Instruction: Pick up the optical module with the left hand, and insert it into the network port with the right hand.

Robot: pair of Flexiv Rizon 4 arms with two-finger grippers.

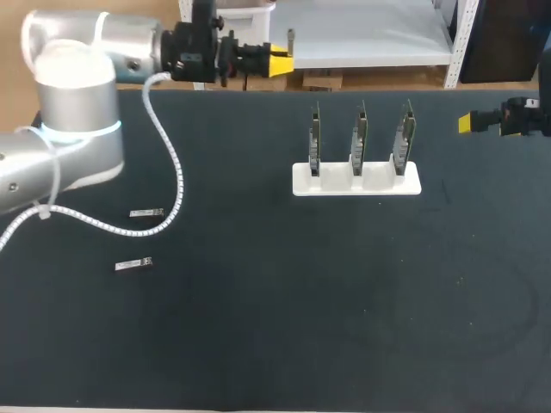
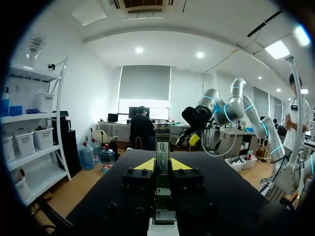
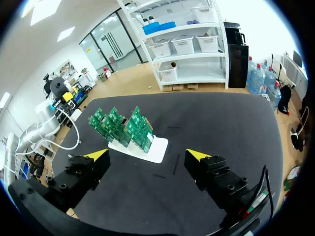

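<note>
My left gripper (image 1: 278,60) hangs over the table's far edge, left of the middle. In the left wrist view it (image 2: 162,164) is shut on an optical module (image 2: 162,150), a slim metal piece standing up between the yellow tips. Two more optical modules (image 1: 146,212) (image 1: 133,264) lie flat on the black mat at the left. A white stand (image 1: 355,179) holds three upright green boards (image 1: 357,138) with the network ports, also seen ahead of my right gripper (image 3: 123,129). My right gripper (image 1: 473,123) (image 3: 147,160) is at the far right, open and empty.
The black mat (image 1: 344,301) covers the table. A coiled white cable (image 1: 176,168) hangs from my left arm (image 1: 73,120) above the loose modules. My right arm (image 2: 216,108) shows across the table in the left wrist view.
</note>
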